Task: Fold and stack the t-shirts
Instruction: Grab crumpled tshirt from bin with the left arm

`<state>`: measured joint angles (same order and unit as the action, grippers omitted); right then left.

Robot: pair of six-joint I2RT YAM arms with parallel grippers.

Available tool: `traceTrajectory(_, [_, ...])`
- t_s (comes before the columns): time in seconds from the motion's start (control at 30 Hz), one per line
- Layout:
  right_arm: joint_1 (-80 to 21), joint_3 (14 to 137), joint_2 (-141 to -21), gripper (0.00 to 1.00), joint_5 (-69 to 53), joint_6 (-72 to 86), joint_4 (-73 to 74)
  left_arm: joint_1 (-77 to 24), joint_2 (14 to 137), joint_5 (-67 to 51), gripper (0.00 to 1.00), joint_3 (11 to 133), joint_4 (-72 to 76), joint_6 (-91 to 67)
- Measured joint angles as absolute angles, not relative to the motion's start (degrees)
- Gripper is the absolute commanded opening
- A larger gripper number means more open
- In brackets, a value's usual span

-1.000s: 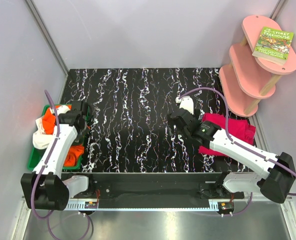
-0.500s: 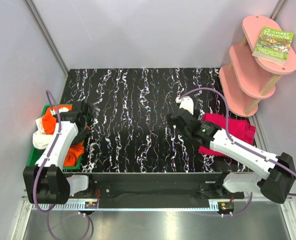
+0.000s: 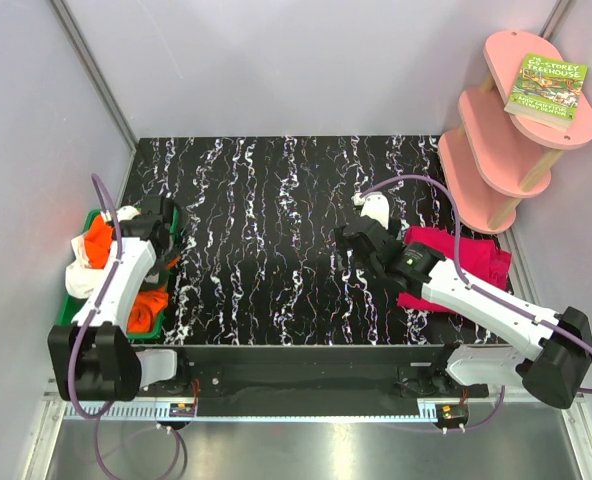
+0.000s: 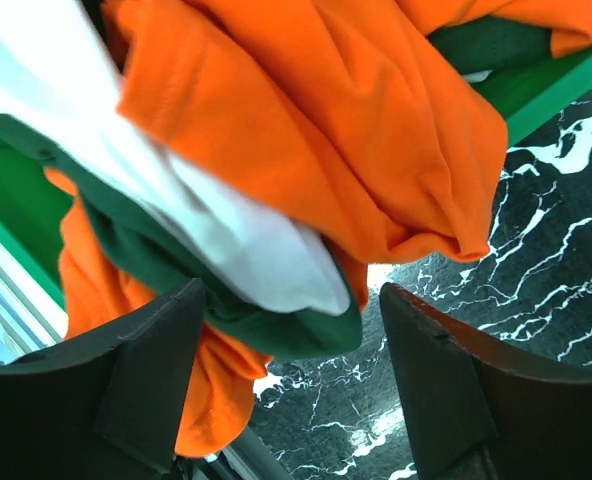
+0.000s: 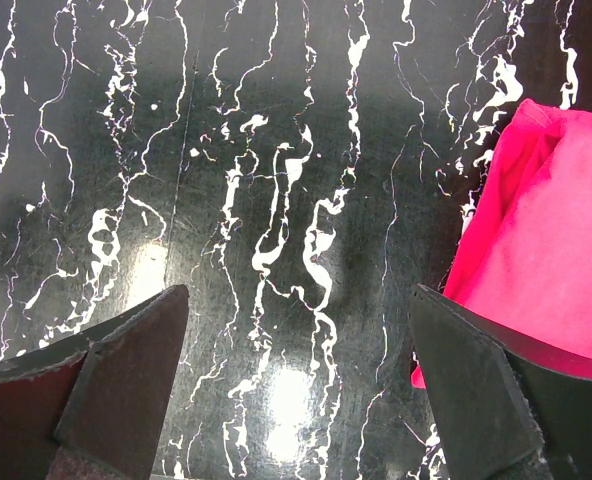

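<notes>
From above, you have one magenta-pink t-shirt (image 3: pixel 458 262) lying flat and folded-looking on the right side of the black, white-veined table (image 3: pixel 266 190), partly under the right arm. I judge that one done, and the base of your stack. The others sit heaped in the green bin (image 3: pixel 64 320) at the left edge: an orange t-shirt (image 3: pixel 98 240), a white t-shirt (image 3: pixel 80 280) and more orange lower down. The left gripper (image 3: pixel 154 225) hangs over the middle of the bin, toward its right side. The right gripper (image 3: pixel 352 243) hovers above bare table just left of the magenta-pink t-shirt. Pale walls close in the cell, and a pink tiered shelf (image 3: pixel 501 135) in the far right corner carries a book (image 3: pixel 546 84).

In the left wrist view, your left fingers (image 4: pixel 146 380) stand wide apart and grip nothing. Beyond them the orange cloth drapes over the white and a dark green t-shirt (image 4: pixel 276 325), spilling past the bin rim toward the table.

In the right wrist view, the right fingers (image 5: pixel 96 390) are also spread wide and empty. Glossy table with lamp glare lies below, and the magenta-pink hem shows at the right.

Most of the job remains: each binned shirt has yet to come out, be spread, folded and stacked.
</notes>
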<state>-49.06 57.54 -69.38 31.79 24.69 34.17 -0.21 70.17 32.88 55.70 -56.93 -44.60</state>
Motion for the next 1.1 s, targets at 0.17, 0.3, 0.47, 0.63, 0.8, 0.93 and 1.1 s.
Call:
traceTrajectory(0.17, [-49.1, 57.5, -69.4, 0.99, 31.9, 24.7, 34.2, 1.4, 73.4, 31.6, 0.52, 55.2, -55.4, -44.4])
traceTrajectory(0.3, [-49.1, 57.4, -69.4, 0.99, 31.9, 24.7, 34.1, 1.6, 73.8, 30.7, 0.51, 54.7, -54.8, -44.0])
traceTrajectory(0.47, [-49.1, 57.3, -70.1, 0.99, 32.0, 24.8, 34.1, 1.5, 72.4, 30.2, 0.83, 54.7, -53.8, -42.8])
traceTrajectory(0.63, [-49.1, 57.3, -71.1, 0.99, 31.9, 25.3, 34.1, 1.3, 65.9, 30.0, 0.84, 55.0, -52.2, -40.2])
traceTrajectory(0.8, [-49.1, 57.3, -72.1, 0.98, 31.8, 25.7, 34.1, 1.4, 68.7, 30.5, 0.79, 60.4, -51.1, -38.8])
traceTrajectory(0.93, [-49.1, 57.3, -72.1, 0.99, 31.8, 25.8, 34.1, 2.1, 77.1, 30.4, 0.77, 62.4, -48.8, -38.8])
traceTrajectory(1.1, [-49.1, 57.3, -71.2, 0.99, 31.8, 25.8, 34.2, 4.5, 85.4, 30.2, 0.71, 62.4, -47.2, -38.6])
